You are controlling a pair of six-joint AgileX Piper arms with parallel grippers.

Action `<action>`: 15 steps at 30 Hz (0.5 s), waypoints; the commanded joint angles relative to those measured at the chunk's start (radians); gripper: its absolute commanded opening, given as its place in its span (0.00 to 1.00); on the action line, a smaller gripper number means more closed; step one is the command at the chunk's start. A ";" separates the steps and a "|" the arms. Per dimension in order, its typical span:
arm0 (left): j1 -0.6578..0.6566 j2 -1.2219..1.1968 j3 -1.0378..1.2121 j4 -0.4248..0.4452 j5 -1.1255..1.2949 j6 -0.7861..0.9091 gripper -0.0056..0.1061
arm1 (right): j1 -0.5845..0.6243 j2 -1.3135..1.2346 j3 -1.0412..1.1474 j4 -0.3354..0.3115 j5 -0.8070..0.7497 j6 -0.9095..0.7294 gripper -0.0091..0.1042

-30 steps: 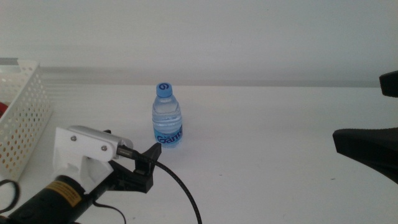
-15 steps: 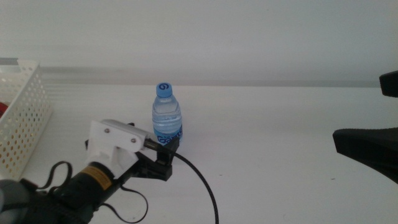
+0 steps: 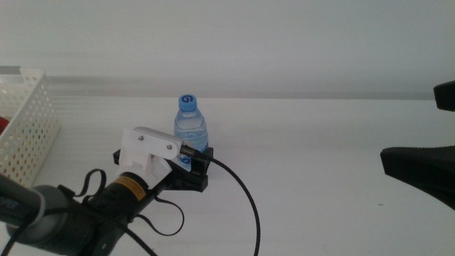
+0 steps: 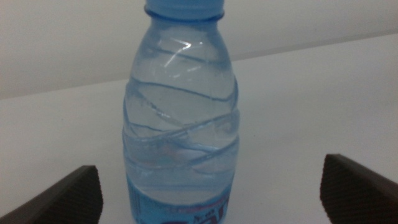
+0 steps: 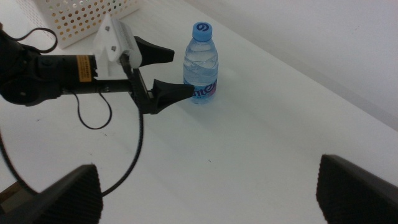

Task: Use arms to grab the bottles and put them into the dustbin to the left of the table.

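1. We see the water bottle (image 3: 191,132) standing upright on the white table (image 3: 313,149), left of centre and well in from every table edge; its blue cap points up.
2. The left gripper (image 3: 195,165) reaches in from the near left, its white housing (image 3: 146,148) just left of the bottle's lower half.
3. In the left wrist view the bottle (image 4: 181,112) fills the middle, with 1 dark jaw tip on each side of it and bare table showing between each tip and the bottle wall. The jaws are spread wide and grip nothing.
4. From the right wrist view we see the left gripper (image 5: 163,73) with its 2 fingers pointing at the bottle (image 5: 201,63), not yet around it; we cannot tell whether either finger touches it.
5. The dustbin (image 3: 23,135) sits at the far left, cut by the picture's edge, well apart from the bottle, with open tabletop between its perforated wall and the arm. Something red shows inside it at the edge.
6. A black cable (image 3: 242,199) loops from the left gripper toward the near edge.
7. The right gripper (image 5: 205,193) waits at the right side, jaws wide apart and holding nothing; the table right of the bottle lies bare.
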 commanded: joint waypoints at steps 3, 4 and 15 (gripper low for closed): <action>0.003 0.040 -0.038 -0.017 0.013 -0.012 0.89 | 0.001 -0.003 -0.005 -0.003 -0.013 -0.010 0.89; 0.003 0.048 -0.044 -0.017 0.013 -0.012 0.89 | 0.001 -0.003 -0.005 -0.003 -0.013 -0.010 0.89; 0.003 0.134 -0.136 -0.022 0.012 -0.012 0.89 | 0.001 -0.003 -0.005 -0.003 -0.013 -0.010 0.89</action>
